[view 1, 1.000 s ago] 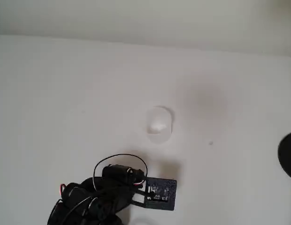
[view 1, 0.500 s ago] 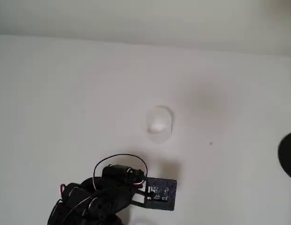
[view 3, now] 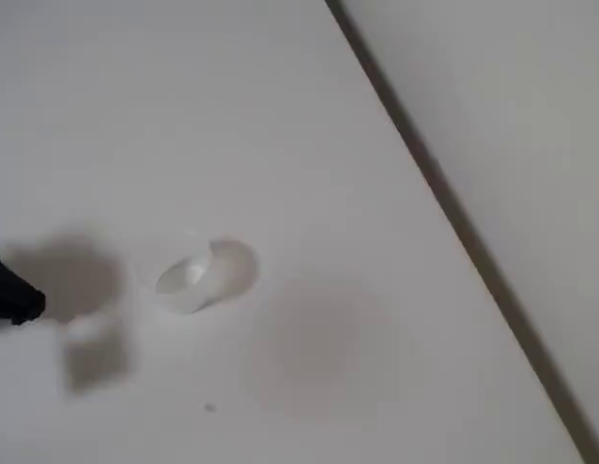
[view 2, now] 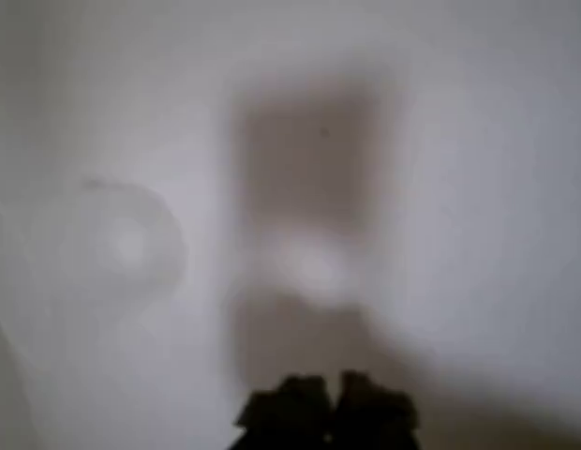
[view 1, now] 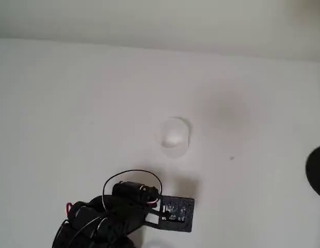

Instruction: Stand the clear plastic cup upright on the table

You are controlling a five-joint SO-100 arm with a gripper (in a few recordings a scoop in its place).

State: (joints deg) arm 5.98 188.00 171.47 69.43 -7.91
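Overhead view: the clear plastic cup (view 1: pixel 174 138) sits near the middle of the table (view 1: pixel 72 103), well apart from the black arm (view 1: pixel 113 214) at the lower edge. The cup lies up the picture from the arm's flat black plate (view 1: pixel 174 213), with bare tabletop between them. Nothing touches the cup.

Wrist view: the gripper (view 2: pixel 328 403) shows at the bottom edge as two dark, blunt fingertips (view 2: pixel 289 401) set close side by side with almost no gap between them, and nothing is held. The picture is blurred. The cup (view 2: pixel 122 246) appears as a faint round outline to the left and ahead of the tips, clear of them. A soft rectangular shadow (view 2: pixel 305 159) falls on the table ahead of the gripper.

Fixed view: the cup (view 3: pixel 205 274) is seen from the side. It seems to lie tilted or on its side, its round open rim turned toward the right of the picture, though the faint outline leaves this uncertain. A black tip of the arm (view 3: pixel 14 300) enters at the left edge, near the cup yet apart from it.

Materials and shapes: the cup is transparent and colourless, with a thin wall, a circular rim and a whitish patch at its centre. The table is plain white, matte and flat. A black rounded object (view 1: pixel 317 170) sits at the right edge of the overhead view. A small dark speck (view 1: pixel 232 157) marks the surface to the cup's right.
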